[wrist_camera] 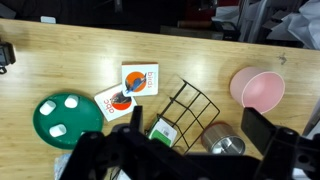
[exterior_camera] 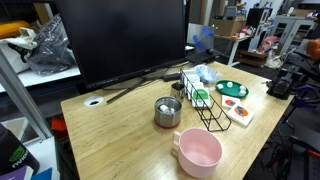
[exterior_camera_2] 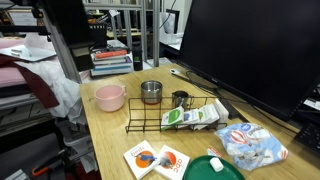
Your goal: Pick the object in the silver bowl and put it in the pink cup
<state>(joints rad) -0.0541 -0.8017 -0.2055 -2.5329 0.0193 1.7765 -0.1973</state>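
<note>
While the gripper (wrist_camera: pixel 195 138) hangs above the table (exterior_camera: pixel 110 140), jaws spread and empty, the small whitish object (exterior_camera: pixel 164 105) lies inside the silver bowl (exterior_camera: pixel 167 114). The pink cup (exterior_camera: pixel 198 152) stands near the bowl, not touching.

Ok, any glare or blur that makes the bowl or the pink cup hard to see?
In both exterior views, even light, no strong glare on the bowl or pink cup, though what sits in the bowl is only a pale speck. In the wrist view, the gripper is a dark, blurred mass low in frame; the table looks sharp.
</note>
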